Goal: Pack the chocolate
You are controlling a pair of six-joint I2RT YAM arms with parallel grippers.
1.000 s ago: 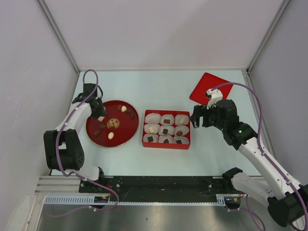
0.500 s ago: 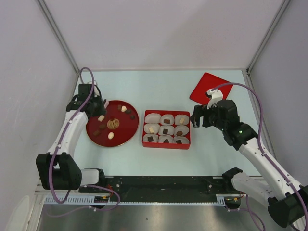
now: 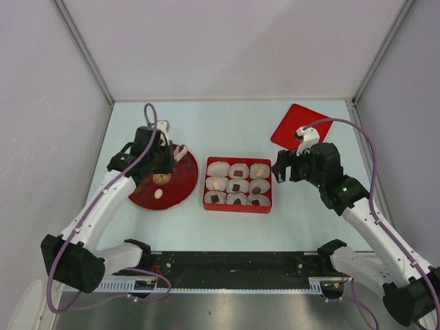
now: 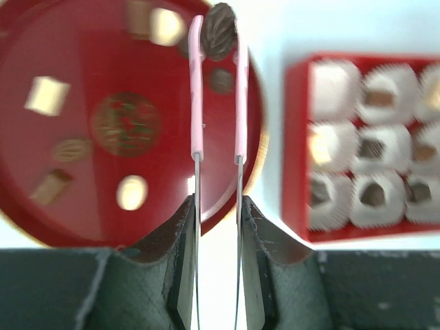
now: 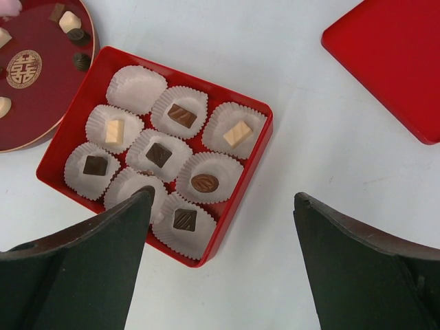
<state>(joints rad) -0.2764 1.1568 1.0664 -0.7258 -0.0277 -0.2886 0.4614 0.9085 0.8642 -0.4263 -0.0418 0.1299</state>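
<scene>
1. Currently, top view: left gripper point(image 3: 167, 155) over round red plate point(image 3: 177, 192), jaws pinching thin pink-tipped metal tongs point(image 3: 180, 150). Square red box point(image 3: 237, 209) holding nine white paper cups point(image 3: 218, 168) sits just right of plate. Right gripper point(image 3: 280, 170) hovers at box's right edge, jaws spread, empty. Flat red square lid point(image 3: 299, 124) lies on pale bench point(image 3: 227, 130), well apart, no issue.
2. Left wrist: tong tips grip a dark brown oval chocolate point(image 4: 218, 31) over plate's box-side edge. Suggest steady squeeze, travel right, lower into a cup before releasing; rounded piece could slip.
3. Right wrist: eight cups filled. Corner cup point(image 5: 136, 88) nearest plate empty; a near-row cup is filled, half hidden. Right arm blocks neither, I'd judge.
</scene>
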